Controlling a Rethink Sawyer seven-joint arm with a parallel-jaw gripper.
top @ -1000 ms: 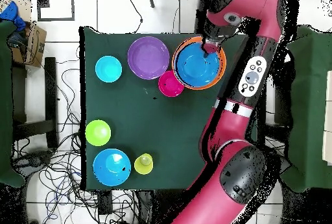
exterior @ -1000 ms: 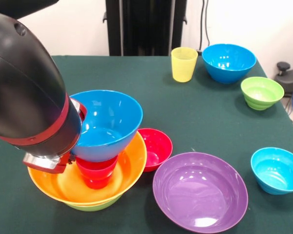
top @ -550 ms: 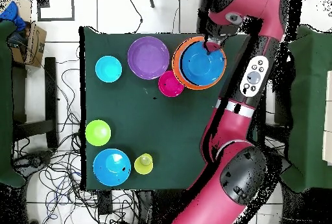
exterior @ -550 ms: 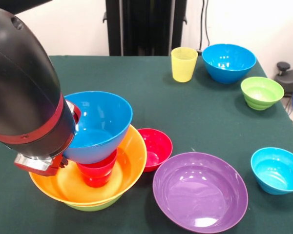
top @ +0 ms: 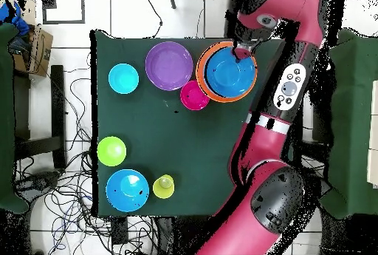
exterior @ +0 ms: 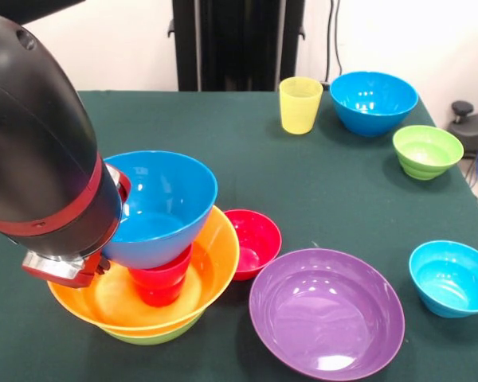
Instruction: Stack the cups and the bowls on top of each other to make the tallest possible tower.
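At the bench's near left, tower partly built: blue bowl over red cup inside orange bowl. Gripper at blue bowl's rim, grip state impossible to tell. Still unstacked: purple bowl, yellow cup, several others.

At left in the front view the arm hides the gripper's fingers and the blue bowl's left rim; the lime-green bowl shows only a sliver beneath the orange bowl
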